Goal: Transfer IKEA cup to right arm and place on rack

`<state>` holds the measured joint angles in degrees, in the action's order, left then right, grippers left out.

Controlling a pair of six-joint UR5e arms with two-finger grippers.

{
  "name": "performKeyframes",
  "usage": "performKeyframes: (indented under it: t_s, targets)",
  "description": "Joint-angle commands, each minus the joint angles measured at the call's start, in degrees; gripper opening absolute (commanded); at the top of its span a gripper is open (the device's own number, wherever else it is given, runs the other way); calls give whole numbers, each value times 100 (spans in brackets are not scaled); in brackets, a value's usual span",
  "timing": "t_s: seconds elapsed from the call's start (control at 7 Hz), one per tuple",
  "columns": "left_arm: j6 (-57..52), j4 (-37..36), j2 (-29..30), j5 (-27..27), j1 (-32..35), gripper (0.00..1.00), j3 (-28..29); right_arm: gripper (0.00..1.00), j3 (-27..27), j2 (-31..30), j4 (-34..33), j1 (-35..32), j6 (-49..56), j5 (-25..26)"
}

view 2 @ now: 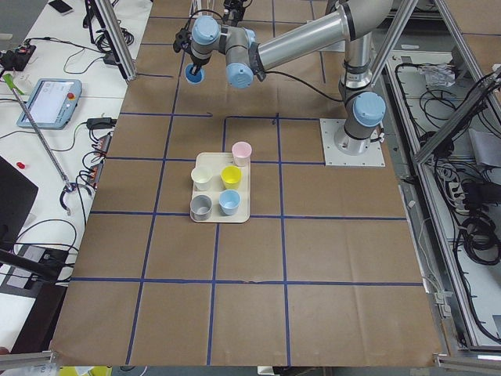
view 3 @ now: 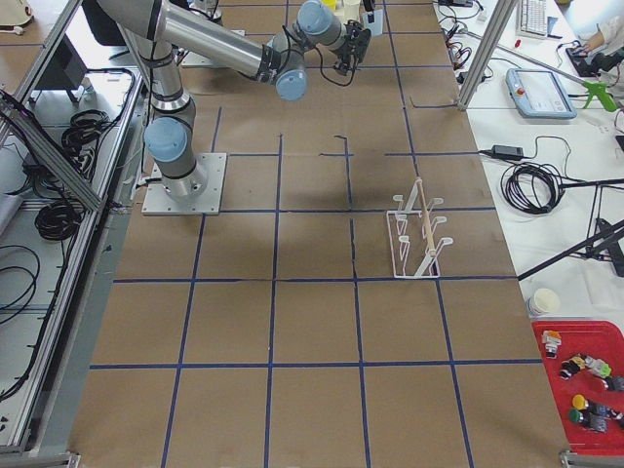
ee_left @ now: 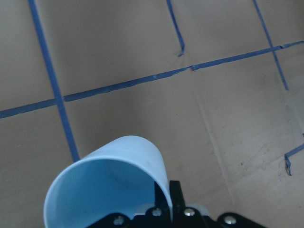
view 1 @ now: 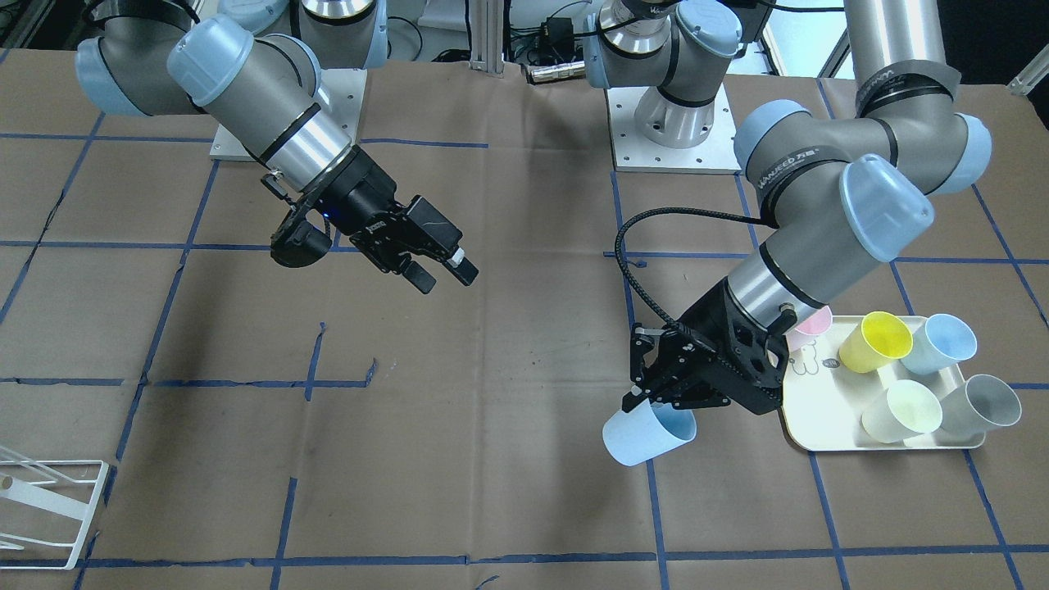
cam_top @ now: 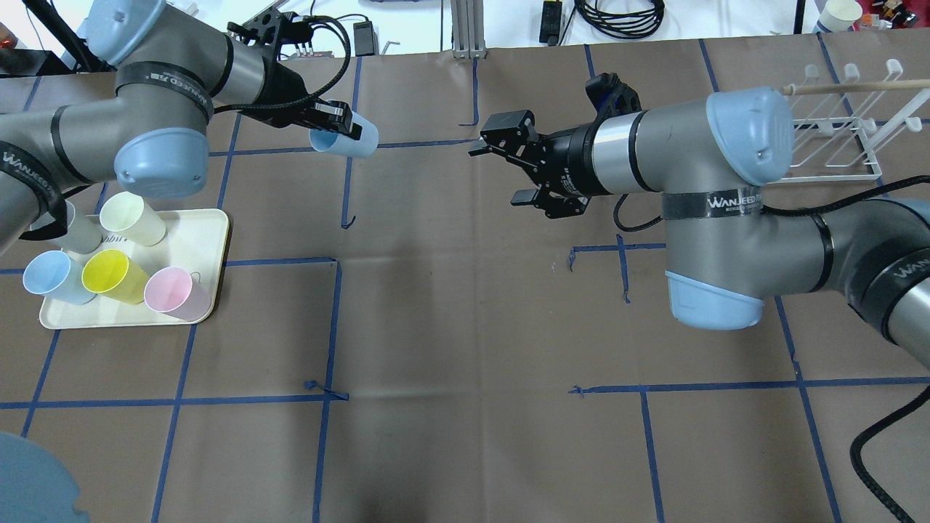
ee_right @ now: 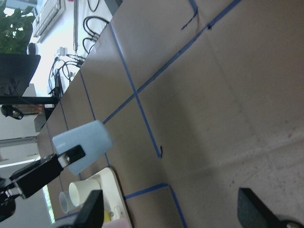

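A pale blue IKEA cup (cam_top: 349,138) hangs tilted above the table, held at its rim by my left gripper (cam_top: 336,125), which is shut on it. In the front view the same cup (view 1: 647,434) points its base left of the tray. The left wrist view shows the cup (ee_left: 109,185) close up, its mouth toward the camera. The right arm (cam_top: 690,145) reaches toward the middle, and its gripper (cam_top: 498,173) is open and empty, a clear gap away from the cup. The right wrist view sees the cup (ee_right: 85,145) ahead. The white wire rack (cam_top: 835,156) stands at the far right.
A cream tray (cam_top: 214,240) at the left holds several cups: pink, yellow, blue, grey and pale yellow-green. Brown paper with blue tape lines covers the table. In the front view the rack (view 1: 49,512) sits at the lower left corner.
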<state>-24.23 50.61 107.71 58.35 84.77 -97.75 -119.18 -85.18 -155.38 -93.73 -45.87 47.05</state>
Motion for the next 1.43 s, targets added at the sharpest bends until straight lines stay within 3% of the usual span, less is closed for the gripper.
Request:
performKeyframes:
  t_s: [0.0,0.71,0.86,1.14,1.29]
  targets:
    - [-466,-585,92,-558,31,0,-287,99,-307,-25,-97,30,7,-416]
    - [-372,-3966,13,-2370,-57,0,-1877,100,-273,-86,-106,713,-80,-416]
    - [-372,-4615,48,-2755,-65,0,-2010,99,-272,-130,-385,907,-115,-416]
    - [-381,-5609,83,-3554,-118,0,-2143,100,-456,-78,-1814,1023,-1977,-416]
    - [-390,-6111,275,-4002,-214,0,-2317,100,-527,-34,-2064,1006,-2492,-433]
